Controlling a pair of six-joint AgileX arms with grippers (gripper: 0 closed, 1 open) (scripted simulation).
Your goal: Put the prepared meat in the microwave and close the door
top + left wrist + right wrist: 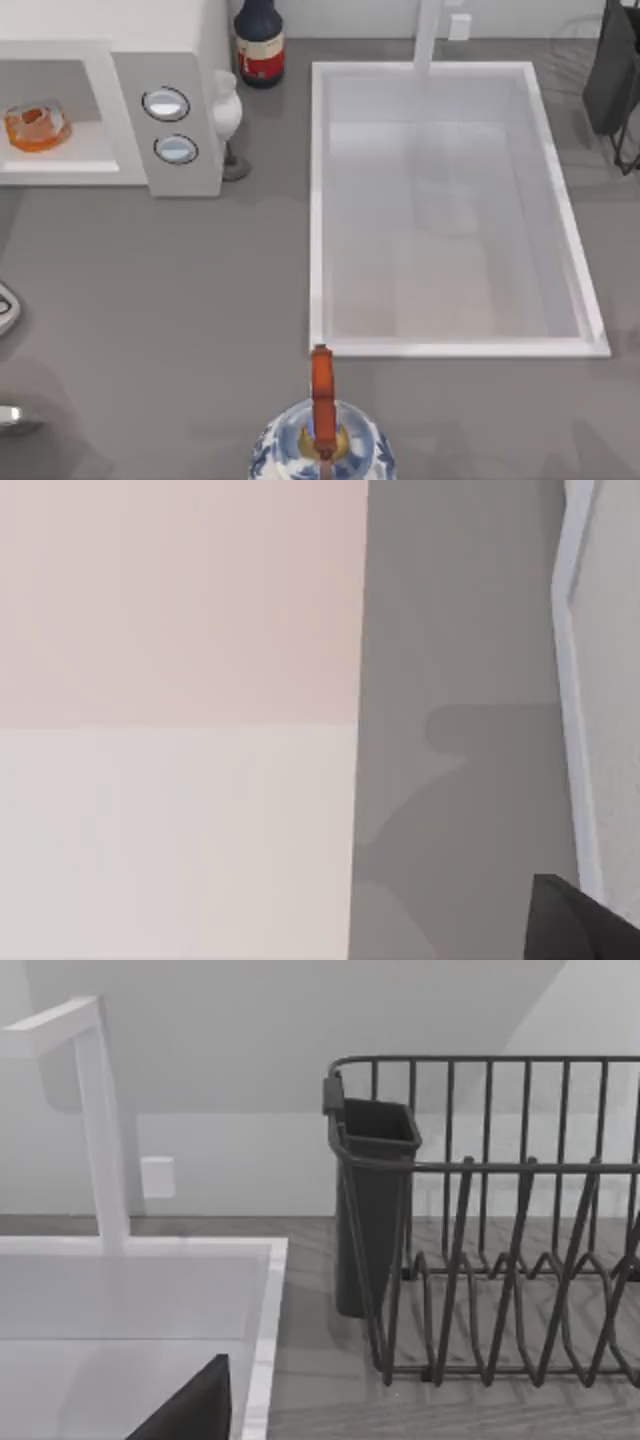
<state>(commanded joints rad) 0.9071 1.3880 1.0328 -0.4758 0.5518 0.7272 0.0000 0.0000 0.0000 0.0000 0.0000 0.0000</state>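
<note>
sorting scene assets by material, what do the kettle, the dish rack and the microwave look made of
Kettle: likely glazed ceramic, glossy white with blue pattern; orange handle perhaps plastic.
Dish rack: thin dark bars, probably coated metal wire.
Microwave: matte white shell, grey panel, two shiny silver dials; painted metal or plastic, cannot tell which.

L gripper (pixel 585 925) & R gripper (pixel 190 1410): dark tips at frame edge.

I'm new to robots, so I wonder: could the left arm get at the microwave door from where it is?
Probably yes, though I can't see the whole path. The left wrist view looks closely onto a flat white panel, likely the door, beside bare grey counter. The prepared meat already sits inside the microwave.
</note>
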